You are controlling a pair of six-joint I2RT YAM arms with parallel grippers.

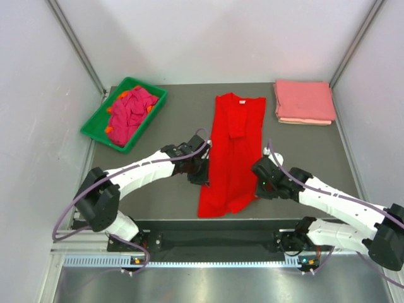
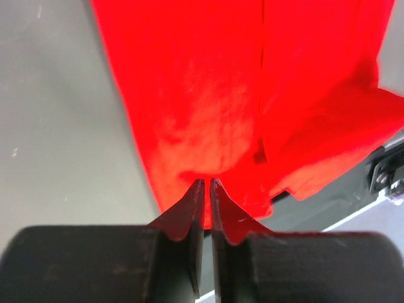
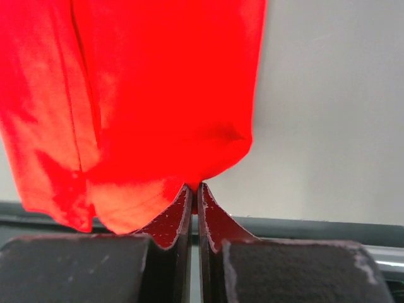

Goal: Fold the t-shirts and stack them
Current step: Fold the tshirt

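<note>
- tray [image 1: 148,122]: far left corner of the table [image 1: 158,196], set askew to its edges.
- heap of t-shirts [image 1: 131,113]: in the tray.
- folded t-shirts [image 1: 304,101]: stacked at the far right corner.
- single t-shirt [image 1: 230,158]: flat at the table's middle, running far to near, between tray and stack.
- left gripper [image 2: 206,183]: at the single t-shirt's left edge, near half.
- right gripper [image 3: 194,186]: at its right edge, near half.

Grey table [image 1: 158,199] between white walls [image 1: 221,38]

This is looking like a robotics lab cell: plain white panels [image 1: 221,38] are enclosing the grey desk [image 1: 158,202], a left arm [image 1: 139,172] and right arm [image 1: 334,199] are sitting bolted at its near edge, and cables [image 1: 63,218] are looping beside a metal rail [image 1: 214,261] there.
</note>
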